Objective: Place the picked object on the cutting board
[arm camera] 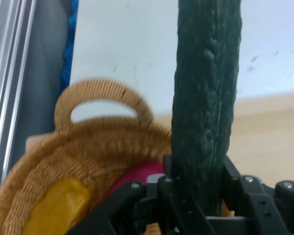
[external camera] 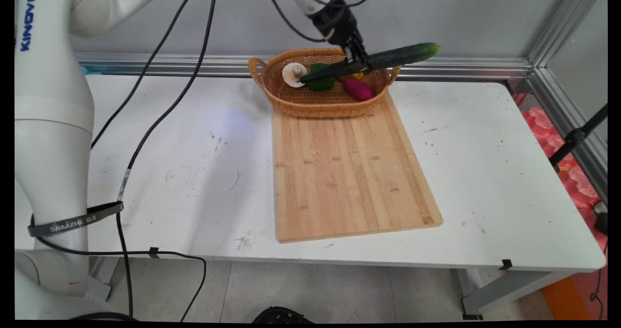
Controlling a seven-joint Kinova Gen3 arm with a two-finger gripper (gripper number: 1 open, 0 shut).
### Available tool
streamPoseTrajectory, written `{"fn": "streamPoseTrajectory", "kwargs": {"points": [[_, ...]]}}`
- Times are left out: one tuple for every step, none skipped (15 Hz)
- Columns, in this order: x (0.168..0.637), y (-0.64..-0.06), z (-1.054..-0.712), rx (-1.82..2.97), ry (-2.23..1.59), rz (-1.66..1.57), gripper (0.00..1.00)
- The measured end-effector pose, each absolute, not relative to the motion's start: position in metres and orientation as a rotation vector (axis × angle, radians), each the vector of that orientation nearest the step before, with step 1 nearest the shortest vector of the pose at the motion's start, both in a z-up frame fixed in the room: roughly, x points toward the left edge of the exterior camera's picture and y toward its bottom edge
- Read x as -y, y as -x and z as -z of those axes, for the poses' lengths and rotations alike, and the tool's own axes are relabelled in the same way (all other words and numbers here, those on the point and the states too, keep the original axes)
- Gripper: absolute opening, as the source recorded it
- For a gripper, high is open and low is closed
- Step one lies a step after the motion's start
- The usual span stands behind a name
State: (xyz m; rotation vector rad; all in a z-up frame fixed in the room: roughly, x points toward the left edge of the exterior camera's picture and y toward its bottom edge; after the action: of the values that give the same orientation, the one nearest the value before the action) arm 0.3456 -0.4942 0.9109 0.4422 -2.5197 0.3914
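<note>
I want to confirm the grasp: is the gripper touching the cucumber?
Touching. The hand view shows the gripper fingers closed against both sides of the cucumber, no gap between them.

Dark green cucumber [external camera: 388,58]; tan woven basket [external camera: 315,106]; magenta [external camera: 359,89] and yellow [arm camera: 56,208] pieces inside; pale wooden board [external camera: 349,172]; white surface [external camera: 485,172].

A black strap [external camera: 73,223] around the arm's cables reads "SAMZHE" in pale letters; the white arm reads "KINOVA" in blue.
</note>
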Motion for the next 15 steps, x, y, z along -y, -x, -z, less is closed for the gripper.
{"fn": "streamPoseTrajectory", "kwargs": {"points": [[0.491,-0.341,-0.916,2.517,-0.447,-0.39,0.0],[0.485,-0.332,-0.924,2.513,-0.455,-0.386,0.0],[0.48,-0.326,-0.93,2.51,-0.47,-0.38,0.0],[0.473,-0.32,-0.935,2.508,-0.488,-0.373,0.0],[0.466,-0.313,-0.94,2.506,-0.509,-0.36,0.0],[0.456,-0.305,-0.943,2.506,-0.531,-0.345,0.0],[0.445,-0.298,-0.945,2.509,-0.548,-0.329,0.0],[0.434,-0.291,-0.946,2.513,-0.566,-0.313,0.0],[0.423,-0.285,-0.945,2.52,-0.575,-0.299,0.0],[0.416,-0.281,-0.944,2.524,-0.581,-0.291,0.0],[0.406,-0.276,-0.942,2.531,-0.591,-0.279,0.0],[0.394,-0.27,-0.939,2.54,-0.602,-0.265,0.0],[0.385,-0.266,-0.936,2.548,-0.613,-0.257,0.0],[0.377,-0.264,-0.932,2.555,-0.625,-0.25,0.0],[0.372,-0.262,-0.929,2.561,-0.631,-0.247,0.0]]}}
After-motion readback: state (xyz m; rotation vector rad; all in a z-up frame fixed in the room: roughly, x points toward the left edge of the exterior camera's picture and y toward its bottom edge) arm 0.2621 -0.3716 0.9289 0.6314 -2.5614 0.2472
